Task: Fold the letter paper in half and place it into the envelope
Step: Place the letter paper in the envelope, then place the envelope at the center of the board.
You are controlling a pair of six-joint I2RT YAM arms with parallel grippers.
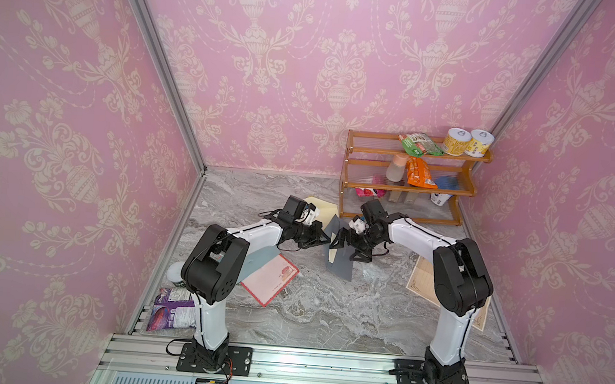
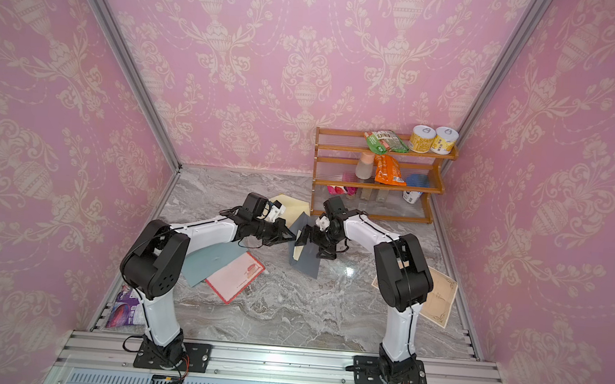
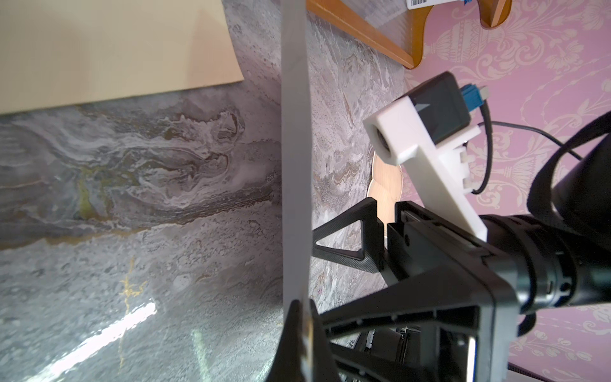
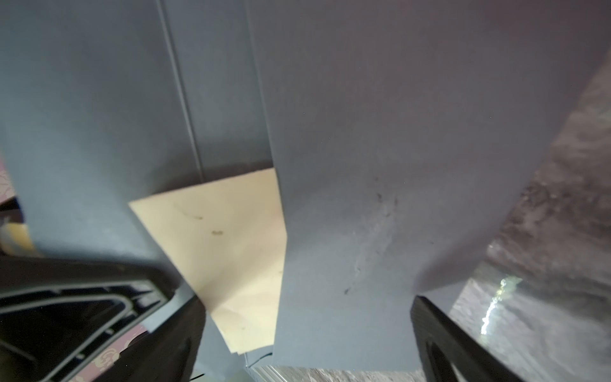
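We see the grey envelope (image 1: 341, 265) held up on edge just in front of the wooden shelf (image 1: 407, 187), its long axis running away from the shelf. The cream letter paper (image 4: 228, 251) sits partway inside, one corner sticking out toward the right gripper (image 1: 348, 249), whose jaws are spread wide. The left gripper (image 3: 302, 330) pinches the envelope's edge.

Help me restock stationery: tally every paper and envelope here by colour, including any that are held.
Grey: 2, the envelope in the left hand and a grey sheet.
Cream: 2, a cream sheet and the letter in the envelope.
Red-edged: 1, a red-edged sheet.
Beige: 1, an ornate beige sheet.
Total: 6.
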